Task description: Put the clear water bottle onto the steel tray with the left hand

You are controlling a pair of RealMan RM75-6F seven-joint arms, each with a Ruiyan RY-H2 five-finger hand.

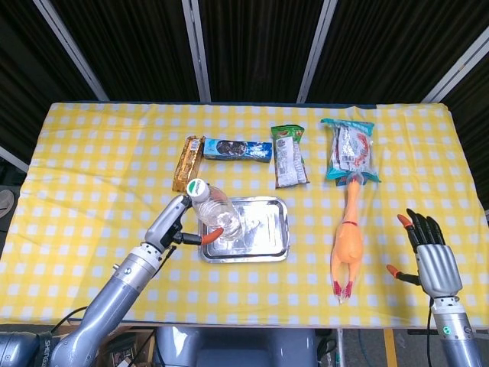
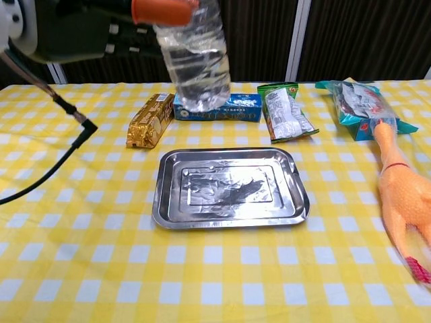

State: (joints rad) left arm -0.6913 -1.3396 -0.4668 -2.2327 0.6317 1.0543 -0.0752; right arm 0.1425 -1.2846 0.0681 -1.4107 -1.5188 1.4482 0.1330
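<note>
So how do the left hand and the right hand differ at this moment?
The left hand grips the clear water bottle above the steel tray; the right hand holds nothing, its fingers spread. The left hand is raised over the tray's left edge; the right hand sits far off at the table's right side, beyond the rubber chicken. Both have orange fingertips.

Bright, even overhead light in both views, soft short shadows under objects, white glare patches on the shiny rectangular steel tray [image 2: 296,202], sparkle on the clear plastic water bottle [image 2: 196,60], near top-left blurred in chest view, dark backdrop beyond the yellow checked surface [image 1: 92,153]
</note>
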